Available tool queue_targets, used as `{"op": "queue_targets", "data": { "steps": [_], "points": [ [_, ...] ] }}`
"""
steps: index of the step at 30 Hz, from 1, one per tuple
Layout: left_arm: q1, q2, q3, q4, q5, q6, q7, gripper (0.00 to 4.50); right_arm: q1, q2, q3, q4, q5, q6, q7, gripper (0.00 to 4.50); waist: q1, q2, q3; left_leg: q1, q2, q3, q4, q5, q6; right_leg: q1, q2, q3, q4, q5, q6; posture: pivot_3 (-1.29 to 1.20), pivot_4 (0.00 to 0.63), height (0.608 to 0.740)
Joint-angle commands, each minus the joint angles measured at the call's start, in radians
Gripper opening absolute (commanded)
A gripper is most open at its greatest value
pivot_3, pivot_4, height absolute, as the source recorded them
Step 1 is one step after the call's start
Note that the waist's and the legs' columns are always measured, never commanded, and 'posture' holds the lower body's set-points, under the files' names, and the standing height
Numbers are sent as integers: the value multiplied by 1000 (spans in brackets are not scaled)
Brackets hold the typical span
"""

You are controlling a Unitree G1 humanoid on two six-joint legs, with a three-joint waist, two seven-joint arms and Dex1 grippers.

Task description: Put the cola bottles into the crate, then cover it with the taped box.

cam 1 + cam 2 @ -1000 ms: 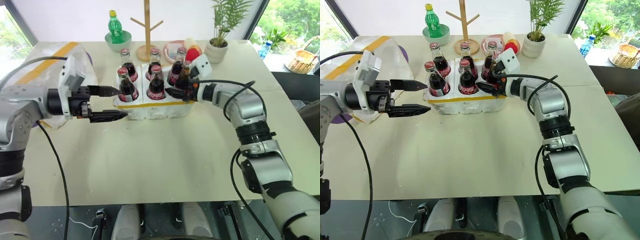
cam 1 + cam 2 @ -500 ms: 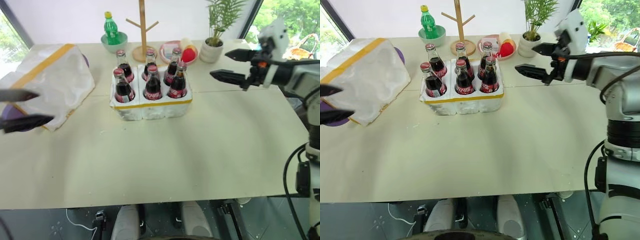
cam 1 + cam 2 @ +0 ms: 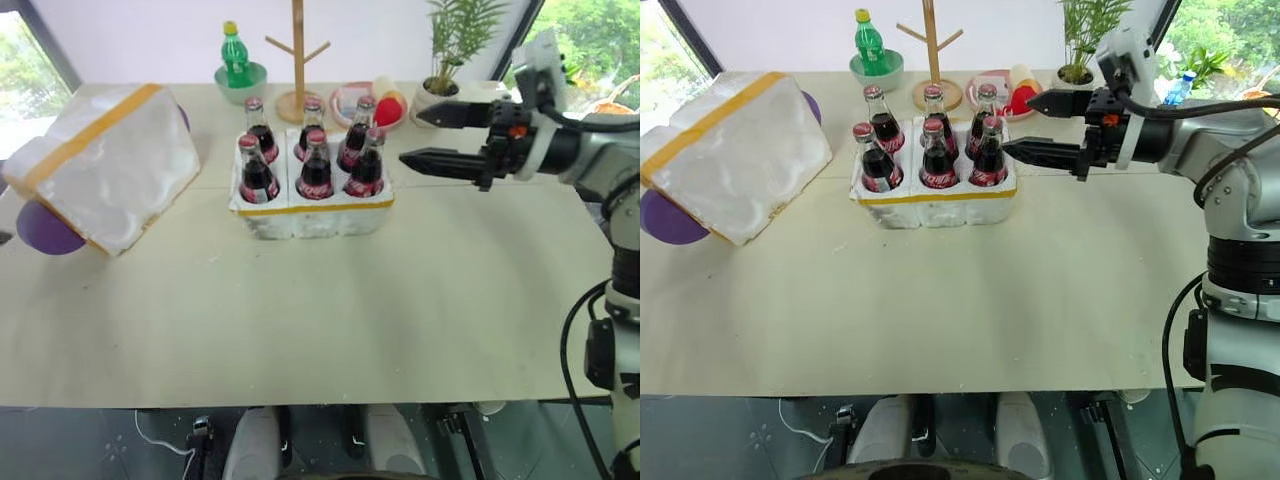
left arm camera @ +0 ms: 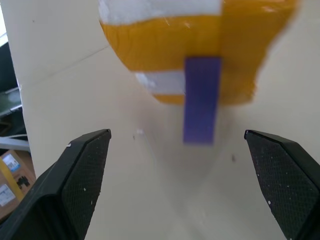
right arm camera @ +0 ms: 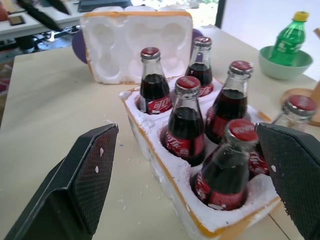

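Taped box: light, rigid but crumbly styrofoam, best gripped across opposite taped sides with left end effector and right end effector, both wide open, empty.

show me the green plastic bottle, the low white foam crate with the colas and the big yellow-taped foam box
green plastic bottle with yellow cap (image 3: 233, 62), left eye view, on its label
low white styrofoam crate (image 3: 315, 213), left eye view, on its front wall
large yellow-taped white styrofoam box (image 3: 735, 160), right eye view, on its white side

Six cola bottles in crate; taped box left, apart
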Motion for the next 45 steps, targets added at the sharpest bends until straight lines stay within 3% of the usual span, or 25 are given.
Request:
{"op": "queue_targets", "data": {
  "steps": [1, 10, 13, 18, 20, 29, 37, 45],
  "points": [
    [-184, -48, -144, 157, 133, -49, 3, 4500, 5, -7, -41, -46, 16, -10, -27, 4490, 2, 0, 0, -1, 0, 0, 2, 0, 0, 0, 0, 0, 0, 0, 0, 0, 150, 740],
    [-378, -168, -311, 384, 278, -122, -38, 4500, 70, -47, -90, -131, 39, 4, -66, 4490, -1, -1, 0, -2, 0, 0, 3, -1, 2, -1, -1, 0, -1, 0, 1, 0, 150, 740],
    [-407, -191, -316, 420, 293, -135, -14, 3639, 77, -52, -97, -138, 37, 3, -88, 4500, 0, -1, 0, -1, 0, 0, 3, -1, 2, 0, -1, 0, 0, 0, 1, 0, 150, 740],
    [-437, -214, -310, 458, 297, -148, 14, 1010, 93, -59, -110, -162, 54, 10, -104, 4500, 7, -2, 0, -1, 0, 0, 4, -1, 2, 0, -2, 0, 1, 0, 1, 0, 150, 740],
    [-442, -210, -310, 459, 298, -156, 17, 311, 95, -63, -110, -162, 56, 9, -106, 4500, 6, -2, 0, -1, 0, -1, 4, -1, 2, 0, -2, 0, 2, 0, 1, 0, 150, 740],
    [-466, -177, -244, 379, 258, -283, 158, 311, 104, -122, -124, -132, 61, 31, -100, 4500, 4, -2, 0, -1, 0, -1, 4, -1, 2, 0, -1, 0, 2, 0, 1, 0, 150, 740],
    [-447, -245, -106, 19, 166, -537, 350, 311, 163, -203, -201, -125, 120, 45, -36, 4500, 7, -5, 1, -3, 0, -1, 4, -1, 3, 1, -3, -1, -1, 1, 3, 0, 150, 740],
    [-350, -343, -176, -312, 303, -729, 541, 311, 201, -186, -215, -129, 130, 40, -78, 4500, 3, -5, 0, -2, 0, 0, 4, 0, -1, 1, -2, 0, 0, 2, 3, 0, 150, 740]
  ]
}}
